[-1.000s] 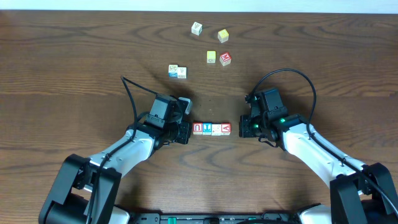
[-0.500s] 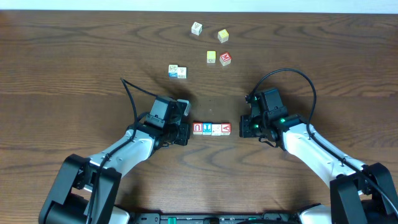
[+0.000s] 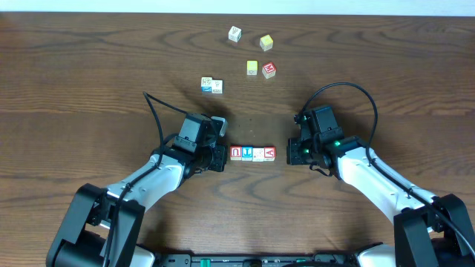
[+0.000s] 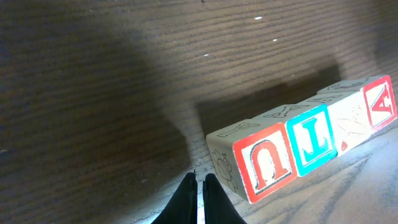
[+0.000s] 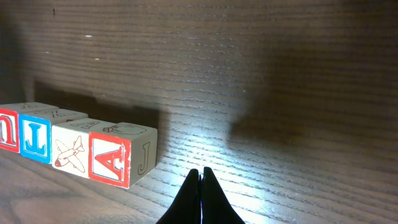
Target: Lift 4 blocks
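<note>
Wooden blocks [image 3: 252, 153] sitting in touching row on table [image 3: 89, 74], between tools | left tool [image 4: 199, 182] closed, empty, waiting just beside U end | right tool [image 5: 201, 172] closed, empty, near other end | staying as a second ago, lift not yet starting

Dark wooden table [image 3: 89, 67], grain running left to right. Toward the far edge, centre: a white-faced cube [image 3: 234, 33], turned at an angle, with a yellow-faced cube [image 3: 266, 42] near it to the right. Closer in: a second yellow-faced cube [image 3: 252, 68] just beside a red-faced cube [image 3: 269, 70] bearing a white mark. Left of these, two pale cubes [image 3: 211, 85] sit side by side, touching; their markings are too small to read.
</note>
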Available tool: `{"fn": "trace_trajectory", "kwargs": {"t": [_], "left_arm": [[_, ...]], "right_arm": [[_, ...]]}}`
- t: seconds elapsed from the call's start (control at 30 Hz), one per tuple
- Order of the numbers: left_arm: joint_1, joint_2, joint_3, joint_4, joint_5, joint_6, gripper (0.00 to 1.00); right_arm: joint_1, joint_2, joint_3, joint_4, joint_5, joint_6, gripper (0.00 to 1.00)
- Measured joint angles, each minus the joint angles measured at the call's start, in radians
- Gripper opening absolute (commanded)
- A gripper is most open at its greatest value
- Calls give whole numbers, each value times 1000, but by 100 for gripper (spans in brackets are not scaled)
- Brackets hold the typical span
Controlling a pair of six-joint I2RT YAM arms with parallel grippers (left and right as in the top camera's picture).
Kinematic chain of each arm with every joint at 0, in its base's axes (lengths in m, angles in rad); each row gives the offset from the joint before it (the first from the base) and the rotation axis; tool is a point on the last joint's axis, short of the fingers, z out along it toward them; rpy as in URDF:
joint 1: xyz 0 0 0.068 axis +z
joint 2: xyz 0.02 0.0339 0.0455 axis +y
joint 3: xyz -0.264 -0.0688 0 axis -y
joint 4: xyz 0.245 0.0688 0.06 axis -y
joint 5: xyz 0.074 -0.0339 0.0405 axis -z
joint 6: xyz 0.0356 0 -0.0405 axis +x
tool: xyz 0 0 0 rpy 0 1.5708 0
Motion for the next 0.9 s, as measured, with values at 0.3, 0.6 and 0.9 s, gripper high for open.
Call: {"fn": "trace_trajectory", "kwargs": {"t": [0.3, 0.6, 0.9], "left_arm": [[0, 0, 0, 18, -14, 0, 7], [0, 0, 0, 21, -15, 0, 9], [0, 0, 0, 21, -17, -8, 8]], "right_arm": [[0, 14, 0, 32, 0, -1, 1], [0, 101, 0, 83, -24, -1, 1], [29, 108, 0, 110, -48, -1, 1]]}}
